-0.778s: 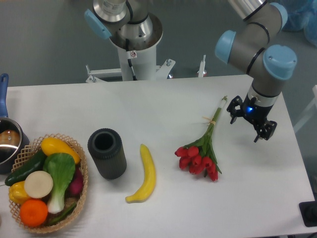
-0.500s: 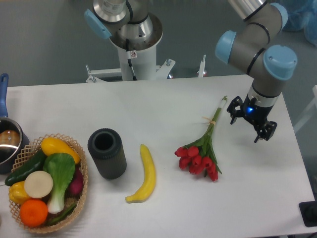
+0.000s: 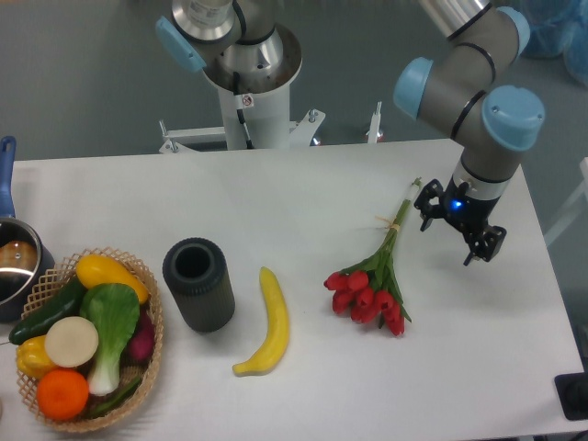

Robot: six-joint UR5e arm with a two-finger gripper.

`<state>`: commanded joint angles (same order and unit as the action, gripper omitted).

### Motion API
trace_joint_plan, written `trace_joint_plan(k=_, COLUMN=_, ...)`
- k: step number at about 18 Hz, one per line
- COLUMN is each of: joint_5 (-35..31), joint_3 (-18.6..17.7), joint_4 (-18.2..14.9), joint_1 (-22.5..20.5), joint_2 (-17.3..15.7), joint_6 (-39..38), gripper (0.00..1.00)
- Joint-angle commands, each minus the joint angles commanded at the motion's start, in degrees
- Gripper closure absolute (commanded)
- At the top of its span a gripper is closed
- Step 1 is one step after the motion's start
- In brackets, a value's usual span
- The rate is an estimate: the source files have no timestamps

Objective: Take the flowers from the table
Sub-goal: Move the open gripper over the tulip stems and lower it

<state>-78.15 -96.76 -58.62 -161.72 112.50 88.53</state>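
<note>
The flowers (image 3: 375, 283), a bunch of red tulip buds with green leaves and long thin stems, lie on the white table (image 3: 303, 193) right of centre. The buds point to the front and the stems run up and right towards the back. My gripper (image 3: 449, 235) hangs just right of the stem ends, above the table. Its two black fingers stand apart and hold nothing. It does not touch the flowers.
A yellow banana (image 3: 266, 323) lies left of the flowers. A black cylinder (image 3: 198, 284) stands further left. A wicker basket (image 3: 87, 338) of vegetables and fruit sits at the front left, with a pot (image 3: 16, 262) behind it. The robot base (image 3: 246, 83) stands behind the table.
My gripper has shifted slightly left, closer to the stem ends. The flowers have not moved.
</note>
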Motion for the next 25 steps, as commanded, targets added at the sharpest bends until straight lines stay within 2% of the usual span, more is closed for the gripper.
trace_joint_plan(k=4, joint_5=4.66, joint_3=-2.63, joint_4=0.44, joint_1=0.00, joint_2=-0.26, joint_6=-1.51, gripper=0.00)
trace_joint_plan(k=6, joint_5=4.76, joint_3=-3.52, joint_4=0.79, joint_1=0.09, joint_2=-0.26, joint_6=-2.65, gripper=0.00)
trace_joint_plan(k=19, joint_5=4.58, joint_3=-5.01, joint_4=0.70, joint_1=1.67, joint_2=1.49, joint_6=-10.39, gripper=0.00)
trace_joint_plan(k=25, joint_5=4.50, joint_3=-5.45, joint_4=0.62, joint_1=2.20, joint_2=2.81, joint_6=-10.65, gripper=0.00)
